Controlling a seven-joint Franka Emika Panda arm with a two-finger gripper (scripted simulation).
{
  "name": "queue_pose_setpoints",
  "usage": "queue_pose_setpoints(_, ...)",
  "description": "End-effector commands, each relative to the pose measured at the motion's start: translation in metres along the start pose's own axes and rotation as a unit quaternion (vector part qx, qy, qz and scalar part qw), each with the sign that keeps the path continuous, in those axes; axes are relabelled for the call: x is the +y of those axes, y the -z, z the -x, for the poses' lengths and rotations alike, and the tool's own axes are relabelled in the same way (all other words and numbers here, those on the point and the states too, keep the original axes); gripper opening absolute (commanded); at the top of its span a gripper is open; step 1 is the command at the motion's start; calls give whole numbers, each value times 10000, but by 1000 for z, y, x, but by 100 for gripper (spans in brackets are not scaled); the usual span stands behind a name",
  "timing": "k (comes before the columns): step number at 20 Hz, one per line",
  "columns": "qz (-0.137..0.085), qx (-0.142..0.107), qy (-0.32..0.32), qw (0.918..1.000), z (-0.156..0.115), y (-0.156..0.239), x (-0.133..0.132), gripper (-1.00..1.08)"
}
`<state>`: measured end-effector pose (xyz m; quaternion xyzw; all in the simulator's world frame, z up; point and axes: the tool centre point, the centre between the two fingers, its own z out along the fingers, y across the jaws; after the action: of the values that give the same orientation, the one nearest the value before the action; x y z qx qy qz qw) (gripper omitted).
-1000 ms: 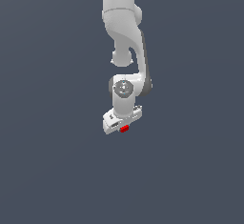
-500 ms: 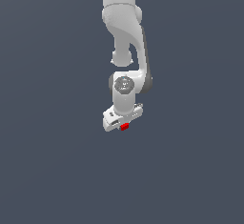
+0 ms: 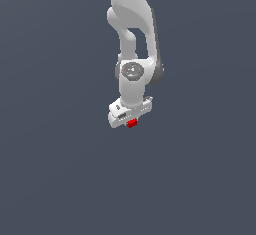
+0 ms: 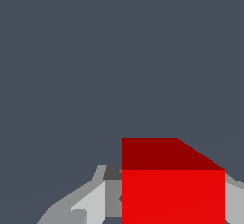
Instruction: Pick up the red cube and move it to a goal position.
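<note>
Against the picture from half a second ago, the arm has risen: the white hand hangs somewhat higher in the exterior view, and the cube [image 3: 132,123] sits under it just as before. A second ago the hand was lower too, so the arm has been lifting the cube. No container, tray or bin shows in either view; only a flat grey-blue backdrop surrounds the arm, and whether that is a counter or bare ground cannot be told. The gripper [image 3: 131,122] points downward with the cube at its lower edge, the cube's red face peeking out below the white body. In the wrist view the cube [image 4: 172,185] fills the space between the fingers [image 4: 93,204], with a pale grey finger showing on each side of it and pressing against its flanks, so the fingers are pinching the cube. Its top face looks darker red and its front face brighter. The cube has risen with the hand and rests on nothing below.
</note>
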<state>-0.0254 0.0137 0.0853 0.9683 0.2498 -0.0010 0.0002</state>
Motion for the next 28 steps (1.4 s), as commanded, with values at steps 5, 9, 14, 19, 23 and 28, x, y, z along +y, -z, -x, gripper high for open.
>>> queue_pose_setpoints(5, 5, 6, 1, 10000, 16, 56, -16, -100)
queue_pose_setpoints(9, 5, 6, 1, 10000, 26, 92, -26, -100)
queue_pose_setpoints(14, 5, 6, 1, 10000, 38, 136, -39, -100)
queue_pose_setpoints(19, 0, 9, 3, 10000, 46, 172, -49, -100)
queue_pose_setpoints(23, 0, 9, 3, 10000, 51, 193, -54, -100)
queue_pose_setpoints(28, 0, 9, 3, 10000, 54, 208, -58, -100)
